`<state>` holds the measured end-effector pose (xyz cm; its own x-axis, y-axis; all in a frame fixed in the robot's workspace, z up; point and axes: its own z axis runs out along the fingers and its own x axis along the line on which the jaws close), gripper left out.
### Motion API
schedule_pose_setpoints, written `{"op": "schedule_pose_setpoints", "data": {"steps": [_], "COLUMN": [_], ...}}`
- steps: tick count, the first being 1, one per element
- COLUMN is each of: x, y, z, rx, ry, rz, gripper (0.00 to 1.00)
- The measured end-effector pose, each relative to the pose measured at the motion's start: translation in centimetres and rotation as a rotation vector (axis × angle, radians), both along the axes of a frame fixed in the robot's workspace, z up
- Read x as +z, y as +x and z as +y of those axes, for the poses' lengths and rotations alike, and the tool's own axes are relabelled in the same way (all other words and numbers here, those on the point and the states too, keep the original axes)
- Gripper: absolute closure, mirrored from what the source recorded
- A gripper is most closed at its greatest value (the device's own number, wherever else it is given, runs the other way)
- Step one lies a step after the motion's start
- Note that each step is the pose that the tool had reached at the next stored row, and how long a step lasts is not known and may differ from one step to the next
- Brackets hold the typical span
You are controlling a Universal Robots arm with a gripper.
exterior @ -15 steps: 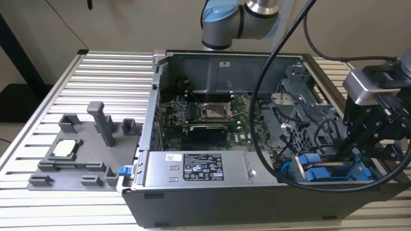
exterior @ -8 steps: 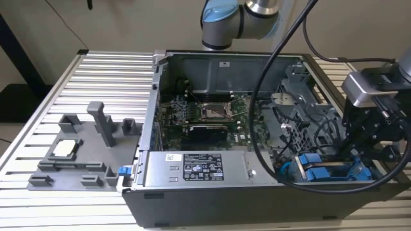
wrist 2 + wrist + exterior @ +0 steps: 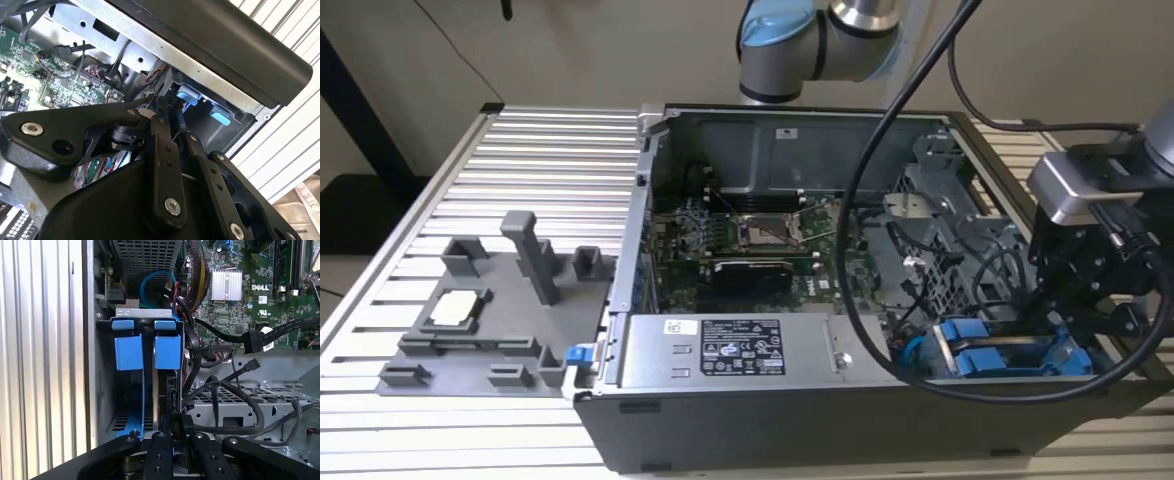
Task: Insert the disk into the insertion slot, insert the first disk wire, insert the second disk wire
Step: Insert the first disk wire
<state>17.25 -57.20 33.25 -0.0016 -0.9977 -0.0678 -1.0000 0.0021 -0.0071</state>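
Alignment is what I am watching: my black two-fingered gripper (image 3: 178, 434) is hovering at the mouth of the dark grey rectangular drive-cage bay (image 3: 104, 385). That bay is sitting in the corner of the open black computer case (image 3: 761, 430) towards the exterior view's right. Inside the bay the flat hard drive in its bright blue plastic carrier bracket (image 3: 167, 352) is standing on edge, and I am judging it seated. Its long axis is running straight away from my fingertips into the bay, and its exposed connector edge is facing me.

My fingers (image 3: 159, 450) are clenching on a small black wire plug (image 3: 177, 424) (I am taking it for a disk wire's end, though the pinch is partly hiding it). The plug is sitting just beside that exposed edge and in line with the drive, not towards the second blue carrier (image 3: 127, 352) lying alongside in the same bay. Loose black cables (image 3: 235, 410) are looping just outside the bay on the side of the green motherboard (image 3: 240, 310), near my fingers.

With the drive lying dead ahead of the plug, I am judging that travel along that long axis is what matters. Sideways drift would be risking the bay's wall or the cables.
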Motion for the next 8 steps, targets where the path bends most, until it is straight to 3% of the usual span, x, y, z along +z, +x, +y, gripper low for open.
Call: {"op": "schedule_pose_setpoints", "data": {"steps": [2,3,4,8], "x": [0.02,0.12,0.32,1.78], "y": [0.01,0.00,0.00,0.00], "z": [0.00,0.00,0.00,0.00], "rx": [0.000,0.000,0.000,0.000], "ry": [-0.0007,-0.0015,-0.0011,-0.0013], "rz": [0.0000,0.0000,0.0001,0.0000], "gripper": [0.80,0.73,0.73,0.73]}}
